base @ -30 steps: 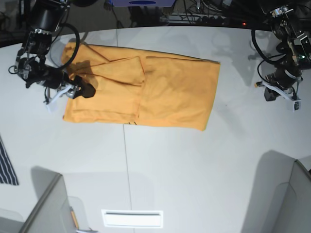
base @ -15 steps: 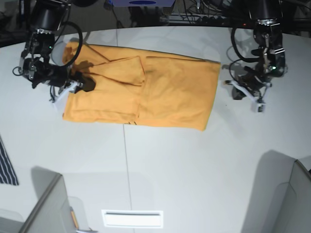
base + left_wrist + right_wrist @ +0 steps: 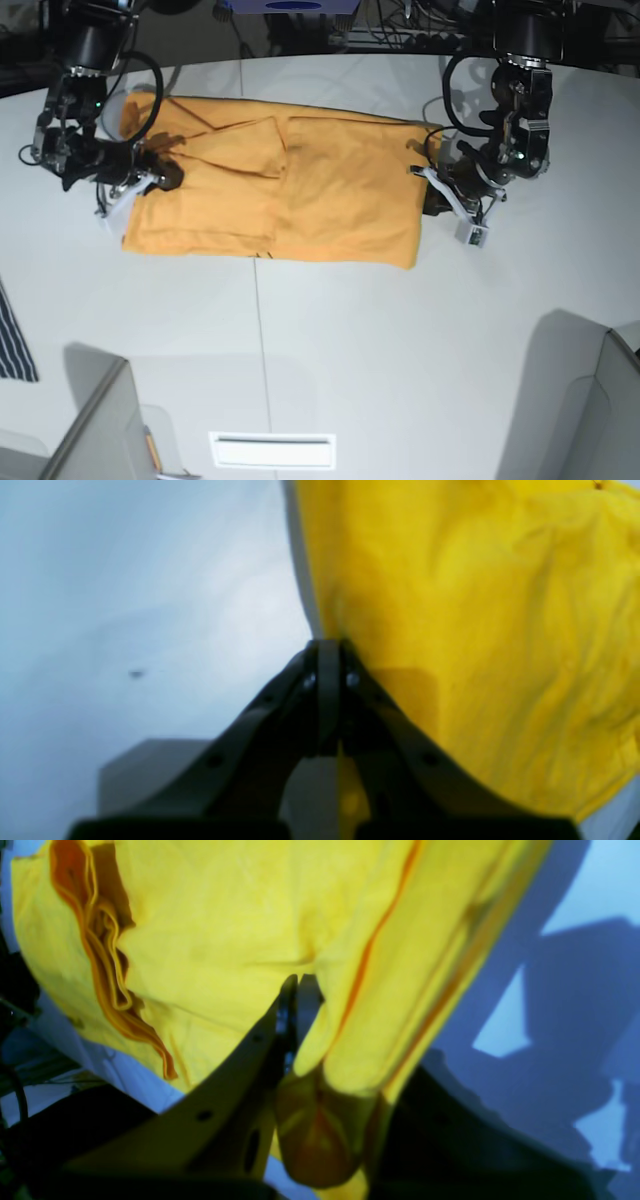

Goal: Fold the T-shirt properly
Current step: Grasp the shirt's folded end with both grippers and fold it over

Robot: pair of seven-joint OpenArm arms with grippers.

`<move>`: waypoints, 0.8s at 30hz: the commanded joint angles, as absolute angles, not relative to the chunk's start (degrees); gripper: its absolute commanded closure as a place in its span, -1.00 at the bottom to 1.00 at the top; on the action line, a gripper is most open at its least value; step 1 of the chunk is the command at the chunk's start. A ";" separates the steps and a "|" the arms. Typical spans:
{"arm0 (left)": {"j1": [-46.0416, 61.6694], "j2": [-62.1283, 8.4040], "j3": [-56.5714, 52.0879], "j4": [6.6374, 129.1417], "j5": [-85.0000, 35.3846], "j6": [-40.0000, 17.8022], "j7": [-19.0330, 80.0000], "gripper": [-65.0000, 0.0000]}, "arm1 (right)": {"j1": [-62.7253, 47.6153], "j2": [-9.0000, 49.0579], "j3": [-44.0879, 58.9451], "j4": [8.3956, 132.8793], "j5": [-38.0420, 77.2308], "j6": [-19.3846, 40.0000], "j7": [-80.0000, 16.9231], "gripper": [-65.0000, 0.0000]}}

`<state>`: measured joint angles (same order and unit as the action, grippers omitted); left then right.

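The orange-yellow T-shirt lies flat across the far half of the white table, with one side folded over on its left part. My right gripper is at the shirt's left edge. In the right wrist view it is shut on a fold of the shirt. My left gripper is at the shirt's right edge. In the left wrist view it is shut, its tip on the edge of the cloth. I cannot see cloth between its fingers.
A dark striped garment lies at the table's left edge. Grey boxes stand at the front left and front right. A white slot is at the front. Cables run along the back edge.
My left gripper has moved from off the shirt's right side onto its right edge. The shirt has shifted slightly left with my right gripper.
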<state>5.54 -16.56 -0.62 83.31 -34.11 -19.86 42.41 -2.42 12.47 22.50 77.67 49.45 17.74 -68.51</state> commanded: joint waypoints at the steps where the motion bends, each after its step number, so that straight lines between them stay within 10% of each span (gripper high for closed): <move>1: 5.41 -16.75 0.66 83.65 -33.27 -20.00 44.35 1.00 | -1.45 13.32 22.64 79.08 50.59 17.71 -68.00 1.00; 12: 5.23 -16.66 6.55 83.82 -33.45 -15.96 44.26 1.00 | -1.80 11.21 16.66 102.99 36.62 9.27 -71.60 1.00; 24: 3.65 -13.41 6.81 83.56 -33.36 -15.87 44.44 1.00 | -0.92 11.12 -3.82 113.98 34.68 -12.88 -71.08 1.00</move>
